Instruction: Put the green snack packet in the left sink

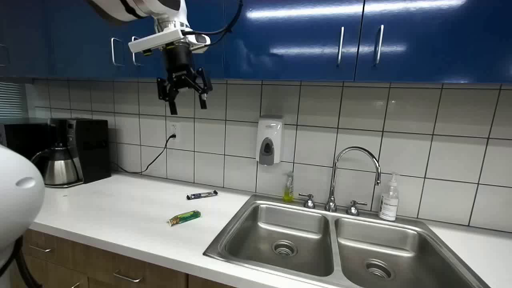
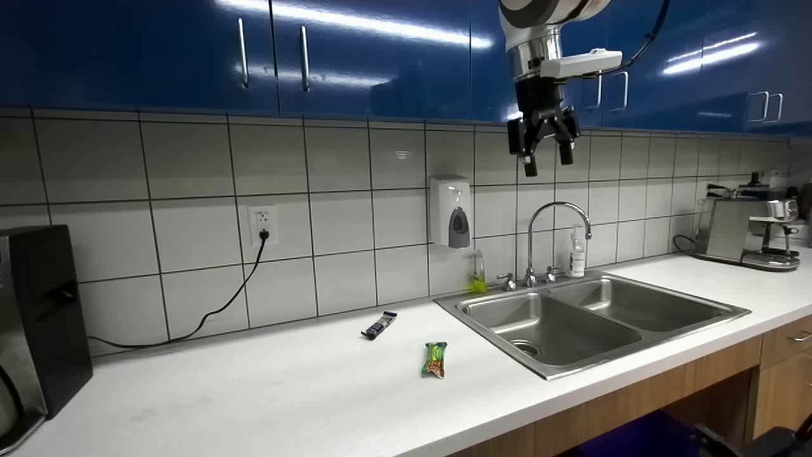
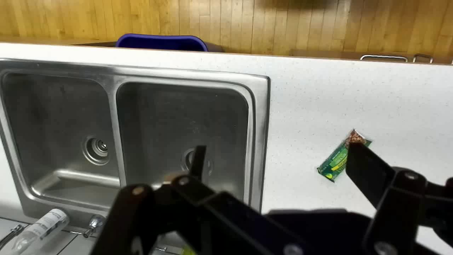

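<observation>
White counter [image 1: 128, 212] below blue cabinets [image 1: 296, 34] holds green packet [image 1: 185, 217].

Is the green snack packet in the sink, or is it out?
Out. In both exterior views, the green snack packet lies on the white countertop, beside the left sink and apart from its rim.

wrist view | pincer [image 3: 278, 147] partly hides: green packet [image 3: 337, 162] | left sink [image 3: 170, 117] drain [image 3: 187, 158]
</observation>
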Robot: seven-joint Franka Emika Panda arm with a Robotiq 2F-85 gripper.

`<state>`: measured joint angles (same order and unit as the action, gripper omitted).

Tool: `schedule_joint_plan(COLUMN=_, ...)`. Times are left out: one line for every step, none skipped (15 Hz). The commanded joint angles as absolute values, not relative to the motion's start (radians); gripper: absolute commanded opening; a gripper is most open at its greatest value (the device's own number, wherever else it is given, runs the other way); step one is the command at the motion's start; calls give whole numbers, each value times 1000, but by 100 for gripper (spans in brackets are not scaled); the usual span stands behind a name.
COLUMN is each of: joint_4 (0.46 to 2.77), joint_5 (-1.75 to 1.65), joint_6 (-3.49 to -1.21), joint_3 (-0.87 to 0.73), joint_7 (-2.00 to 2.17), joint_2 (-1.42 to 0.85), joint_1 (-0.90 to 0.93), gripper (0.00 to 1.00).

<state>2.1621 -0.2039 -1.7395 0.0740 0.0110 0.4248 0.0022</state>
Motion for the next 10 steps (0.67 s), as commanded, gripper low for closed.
schedule_joint_plan(joint_4=2160, joint_5=-207, joint_6=-1737, joint_3=66, joint_7=14, joint_2=423, joint_1=12, gripper=100)
schedule_joint_plan(joint_4=2160, joint_5=-207, joint_6=-1738, joint_3=66, joint_7=14, joint_2=423, joint_1=12, gripper=100)
schedule_joint_plan(joint_4=2160, joint_5=-207, joint_6=-1738, joint_3=66, joint_7=14, joint_2=423, joint_1=12, gripper=100)
schedule_joint_plan(joint_4=2160, joint_5=-207, joint_6=-1738, joint_3=66, joint_7=14, joint_2=423, joint_1=12, gripper=100)
schedule_joint_plan(joint_4=2160, joint_5=-207, joint_6=-1738, joint_3=66, joint_7=14, joint_2=423, joint_1=12, gripper=100)
schedule_joint_plan(joint_4=2160, joint_5=-207, joint_6=-1738, joint_3=66, joint_7=14, joint_2=423, joint_1=12, gripper=100)
schedule_joint_plan(joint_4=2160, joint_5=-207, joint_6=-1738, joint_3=66, joint_7=14, joint_2=423, joint_1=12, gripper=100)
schedule_joint_plan(joint_4=2160, joint_5=-207, joint_6=-1738, joint_3=66, joint_7=14, joint_2=423, joint_1=12, gripper=100)
schedule_joint_plan(joint_4=2165, joint_5=-204, joint_6=-1741, joint_3=67, joint_7=15, joint_2=421, joint_1=15, gripper=100)
schedule_joint_plan(joint_4=2172, joint_5=-199, joint_6=-1740, joint_3=68, joint_7=17, joint_2=419, joint_1=18, gripper=100)
